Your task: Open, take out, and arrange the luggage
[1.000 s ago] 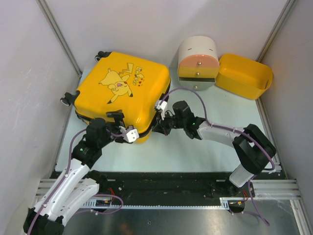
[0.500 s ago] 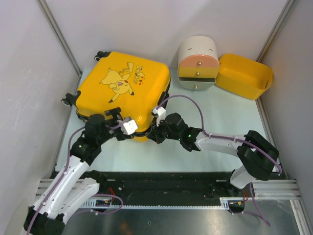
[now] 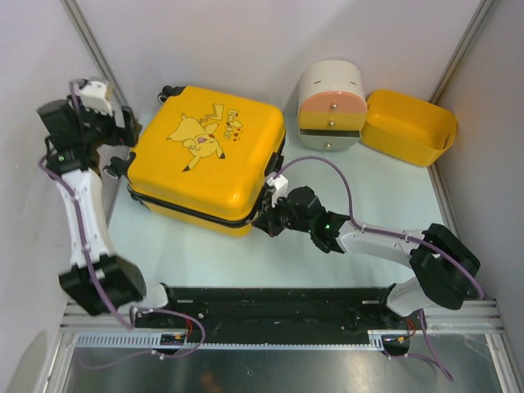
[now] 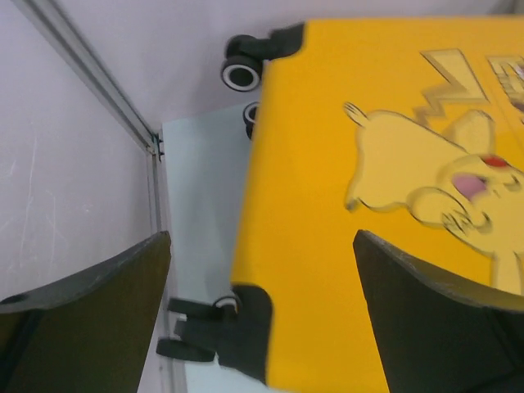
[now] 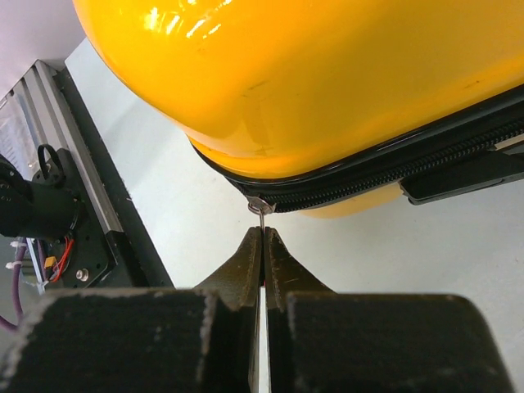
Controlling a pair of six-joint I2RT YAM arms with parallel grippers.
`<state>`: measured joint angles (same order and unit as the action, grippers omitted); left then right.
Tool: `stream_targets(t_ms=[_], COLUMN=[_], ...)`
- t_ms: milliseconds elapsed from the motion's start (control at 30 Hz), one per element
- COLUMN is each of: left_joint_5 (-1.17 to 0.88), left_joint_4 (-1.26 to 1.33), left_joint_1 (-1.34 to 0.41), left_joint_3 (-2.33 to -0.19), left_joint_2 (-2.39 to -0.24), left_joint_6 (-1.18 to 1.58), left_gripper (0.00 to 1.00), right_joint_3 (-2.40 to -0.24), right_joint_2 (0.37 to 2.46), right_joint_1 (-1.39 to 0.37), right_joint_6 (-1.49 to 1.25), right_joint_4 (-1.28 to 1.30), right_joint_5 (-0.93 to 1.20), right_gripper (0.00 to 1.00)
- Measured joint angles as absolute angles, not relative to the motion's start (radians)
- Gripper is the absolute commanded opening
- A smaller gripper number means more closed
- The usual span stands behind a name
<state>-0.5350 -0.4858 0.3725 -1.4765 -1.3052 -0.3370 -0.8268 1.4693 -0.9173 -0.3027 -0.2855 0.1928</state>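
Tabletop scene viewed from above: a pale mint surface [image 3: 368, 192] is enclosed by plain white walls [image 3: 246, 41]. Slanting metal posts [image 3: 102, 65] stand at the far corners, and a black rail [image 3: 286, 303] runs along the near edge where both arms are bolted.

At the far right a cream-and-orange drawer cabinet [image 3: 330, 106] stands just beside a plain yellow bin [image 3: 407, 127].

The luggage [image 3: 209, 160], a yellow hard-shell case, lies flat at the far left of the surface with its cartoon print facing up. Its small wheels [image 4: 240, 74] are along the edge nearest the left wall. A black zipper [image 5: 393, 176] runs around its side.

The left claw [image 4: 262, 246] is held high by the left wall, above the wheeled edge of the luggage. Its two dark fingers [image 4: 98, 303] are spread wide apart and touch nothing.

The right claw [image 5: 262, 233] reaches in low from the right to the near right corner of the luggage. Its fingertips are pressed together on the thin metal zipper pull [image 5: 259, 206], which hangs from the zipper just under the curved yellow shell.
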Motion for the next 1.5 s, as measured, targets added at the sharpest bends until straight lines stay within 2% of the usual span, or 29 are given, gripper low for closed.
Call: stream_targets(t_ms=[233, 400, 533, 667, 800, 1000, 1233, 1300, 1333, 1433, 1500], left_joint_5=[-0.611, -0.604, -0.539, -0.453, -0.418, -0.395, -0.398, -0.397, -0.398, -0.439, -0.467], left_joint_4=[-0.509, -0.541, -0.544, -0.483, -0.358, -0.293, -0.267, -0.268, -0.275, -0.355, -0.406], left_joint_1=[0.512, 0.516, 0.507, 0.511, 0.505, 0.518, 0.535, 0.538, 0.538, 0.538, 0.533], left_joint_3=[-1.702, -1.722, -1.703, -1.571, -1.415, -1.222, -1.164, -1.145, -1.137, -1.135, -1.136], left_joint_2=[-1.658, -1.8, -1.863, -1.818, -1.687, -1.446, -1.383, -1.348, -1.329, -1.278, -1.262], left_joint_6=[-0.166, -0.121, -0.134, -0.174, -0.191, -0.207, -0.2, -0.2, -0.199, -0.204, -0.206], left_gripper=[0.9, 0.8, 0.76, 0.68, 0.66, 0.68, 0.73, 0.84, 0.86, 0.89, 0.89], right_joint_3=[-0.826, -0.826, -0.836, -0.888, -0.937, -1.038, -1.095, -1.095, -1.095, -1.095, -1.095], right_joint_2=[1.47, 1.484, 1.515, 1.574, 1.613, 1.695, 1.702, 1.691, 1.685, 1.66, 1.64], right_joint_1=[-0.878, -0.86, -0.839, -0.817, -0.783, -0.701, -0.583, -0.558, -0.55, -0.537, -0.537], right_joint_6=[-0.314, -0.314, -0.314, -0.306, -0.283, -0.212, -0.11, -0.085, -0.07, 0.002, 0.067], right_joint_4=[-0.311, -0.342, -0.375, -0.405, -0.368, -0.319, -0.33, -0.303, -0.289, -0.219, -0.17], right_joint_5=[0.234, 0.26, 0.3, 0.319, 0.389, 0.49, 0.502, 0.549, 0.575, 0.672, 0.737], right_gripper=[0.0, 0.0, 0.0, 0.0, 0.0, 0.0, 0.0, 0.22, 0.42, 0.56, 0.61])
